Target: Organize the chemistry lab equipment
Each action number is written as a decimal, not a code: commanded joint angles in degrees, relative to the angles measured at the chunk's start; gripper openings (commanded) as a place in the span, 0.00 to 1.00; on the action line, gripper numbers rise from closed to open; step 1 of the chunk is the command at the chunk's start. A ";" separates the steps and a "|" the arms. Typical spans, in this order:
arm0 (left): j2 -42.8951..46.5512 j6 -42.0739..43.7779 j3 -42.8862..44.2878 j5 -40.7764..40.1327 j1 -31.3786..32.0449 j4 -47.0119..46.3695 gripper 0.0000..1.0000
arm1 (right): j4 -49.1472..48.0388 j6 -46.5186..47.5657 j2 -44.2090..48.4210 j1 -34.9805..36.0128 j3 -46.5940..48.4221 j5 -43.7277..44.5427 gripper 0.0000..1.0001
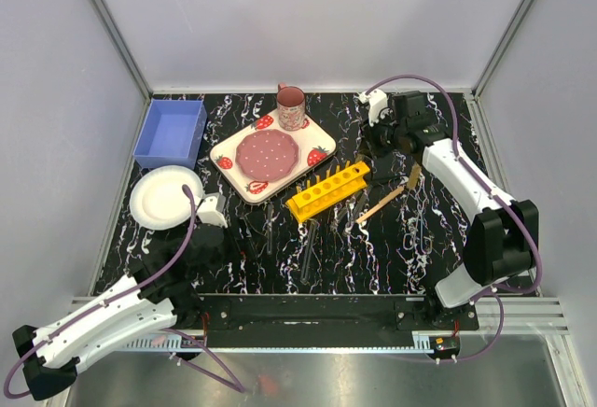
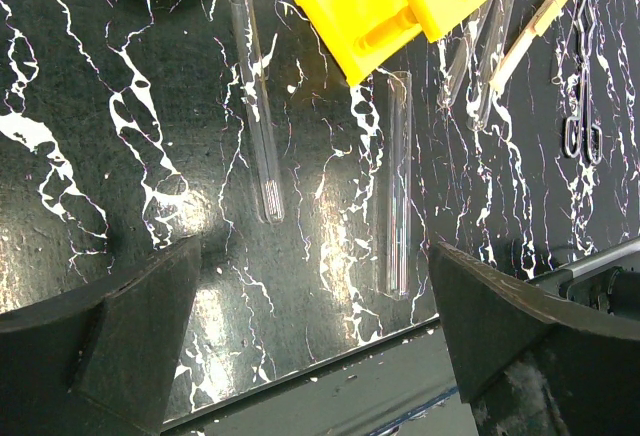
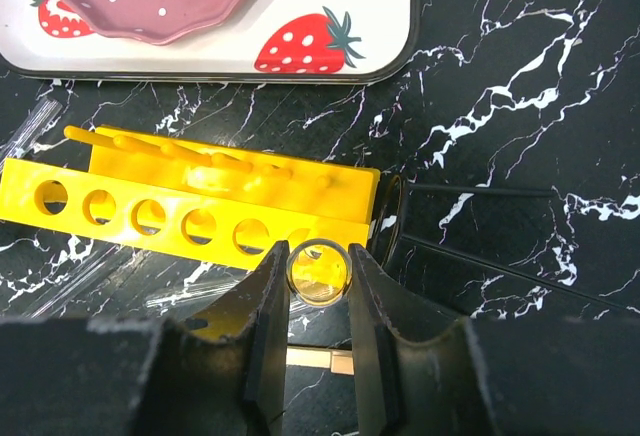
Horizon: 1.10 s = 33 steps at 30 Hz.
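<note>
The yellow test-tube rack [image 1: 326, 189] lies mid-table, its row of round holes [image 3: 200, 224] facing the right wrist camera. My right gripper [image 3: 319, 274] is shut on a clear tube [image 3: 319, 268], seen end-on just in front of the rack's right end. From above, the right gripper [image 1: 381, 138] hovers behind the rack. My left gripper [image 2: 315, 326] hangs open and empty above the table's near edge. Two clear tubes [image 2: 257, 106] [image 2: 398, 181] lie flat ahead of it. A wooden-handled brush [image 1: 392, 197] and a slim metal tool [image 2: 583, 66] lie right of the rack.
A strawberry-patterned plate [image 1: 312, 136] with a pink dish sits behind the rack, with a pink mug [image 1: 290, 106] beyond it. A blue bin [image 1: 171, 132] and a white paper plate [image 1: 163, 195] are at the left. Thin dark rods [image 3: 480, 191] lie right of the rack.
</note>
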<state>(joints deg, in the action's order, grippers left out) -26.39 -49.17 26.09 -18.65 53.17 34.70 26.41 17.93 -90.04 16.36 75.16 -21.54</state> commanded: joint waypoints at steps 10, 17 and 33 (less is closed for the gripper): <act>-1.29 0.21 0.45 0.29 -0.26 -1.74 0.99 | -2.94 -0.79 0.39 0.25 -3.17 -1.22 0.20; -2.35 0.48 0.63 0.46 -0.26 -2.53 0.99 | -5.75 -0.36 0.65 0.34 -6.24 -1.49 0.20; -2.96 0.04 -0.07 0.64 -0.26 -2.88 0.99 | -13.32 0.96 -0.84 0.34 -11.96 -3.86 0.24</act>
<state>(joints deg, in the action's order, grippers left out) -29.06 -49.15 26.09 -18.44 53.17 34.37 16.71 17.85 -90.35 16.38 63.29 -23.68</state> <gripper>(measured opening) 0.984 0.317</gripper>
